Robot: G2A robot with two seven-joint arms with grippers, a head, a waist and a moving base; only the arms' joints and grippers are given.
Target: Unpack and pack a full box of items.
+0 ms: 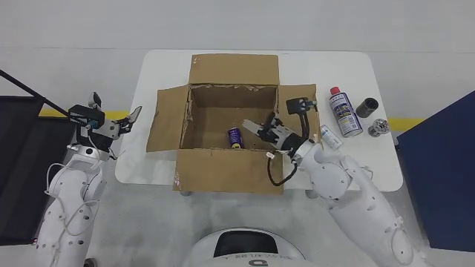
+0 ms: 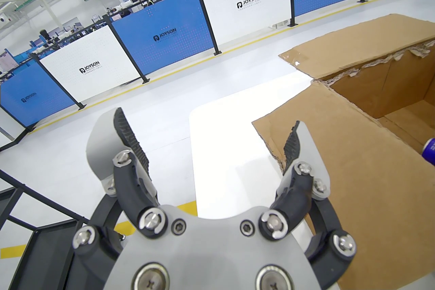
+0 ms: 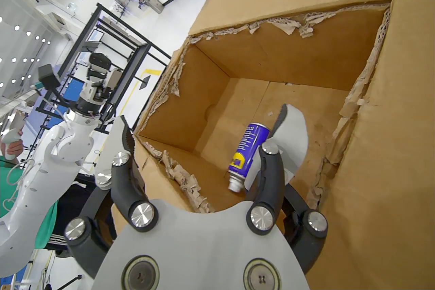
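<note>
Top view: right gripper above open box, fingers apart.
Left gripper: fingers apart, empty.
Advice: leave blue can in box, then move open right gripper to the items on the right.

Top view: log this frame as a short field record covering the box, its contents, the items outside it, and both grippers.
box: open cardboard box on the white table, flaps folded out
inside: one blue spray can, lying on the box bottom
outside, right arm's side: red-capped spray can, dark cylinder, silvery part, small white bottle
right gripper: open, empty, over the box opening
left gripper: open, empty, at the table's edge
</note>
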